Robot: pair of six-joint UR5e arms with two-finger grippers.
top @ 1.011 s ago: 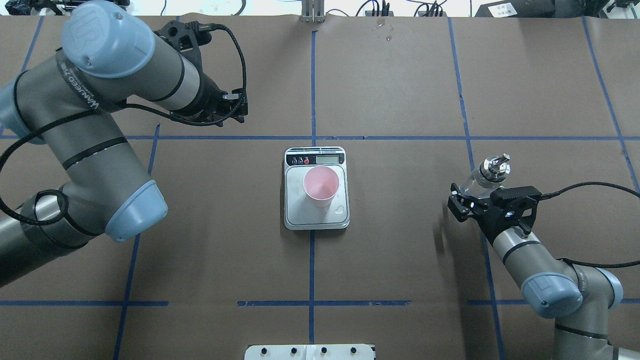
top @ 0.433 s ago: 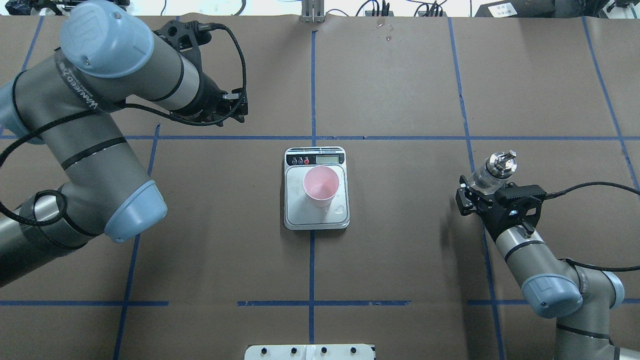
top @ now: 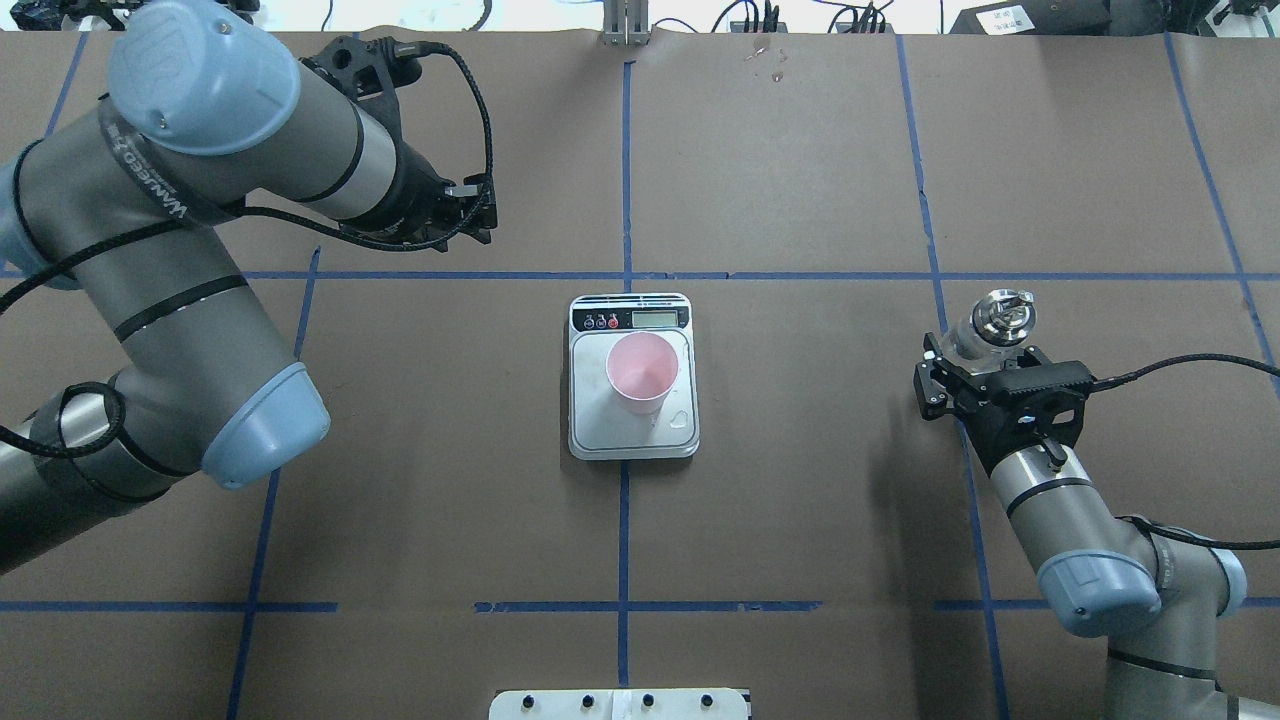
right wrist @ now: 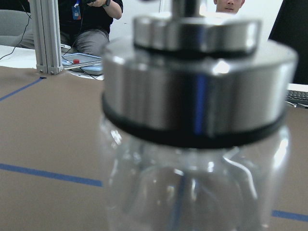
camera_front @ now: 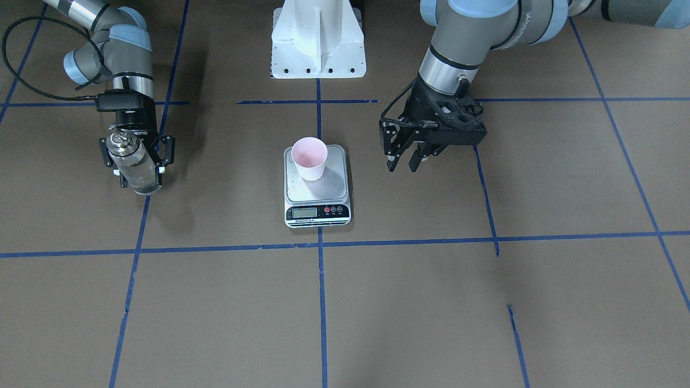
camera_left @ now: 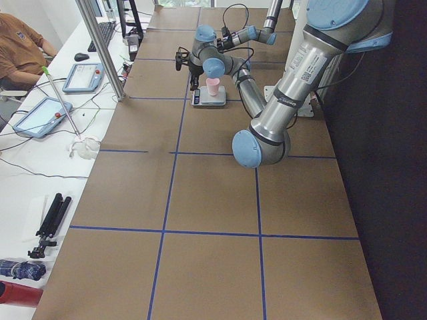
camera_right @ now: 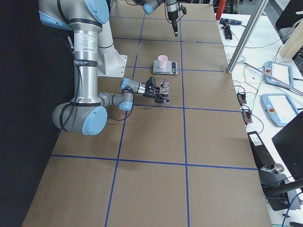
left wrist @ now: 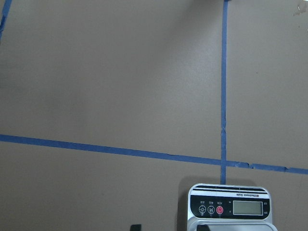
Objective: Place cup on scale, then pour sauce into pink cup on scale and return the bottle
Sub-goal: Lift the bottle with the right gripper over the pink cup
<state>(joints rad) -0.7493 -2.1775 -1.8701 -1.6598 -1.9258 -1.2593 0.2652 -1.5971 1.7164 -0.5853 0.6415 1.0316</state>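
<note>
The pale pink cup (top: 640, 372) stands upright on the scale (top: 585, 432) at the table's middle; both also show in the front view, cup (camera_front: 309, 158) and scale (camera_front: 338, 186). My right gripper (top: 972, 372) is shut on the clear glass bottle (top: 995, 322) with a silver collar, held nearly upright far right of the scale. In the front view the bottle (camera_front: 136, 164) sits between the right gripper's (camera_front: 138, 157) fingers. The right wrist view is filled by the bottle (right wrist: 192, 144); the clear sauce level is hard to make out. My left gripper (top: 478, 215) is open and empty, beyond and left of the scale.
Blue tape lines cross the brown table. The robot's white base (camera_front: 318, 37) stands on the near side of the scale. The left wrist view shows the scale's display strip (left wrist: 230, 208) at its bottom edge. Operators sit beyond the table's far edge.
My right gripper has swung the bottle from a tilt to nearly upright and moved it a little right, away from the scale. My left arm has barely shifted.
</note>
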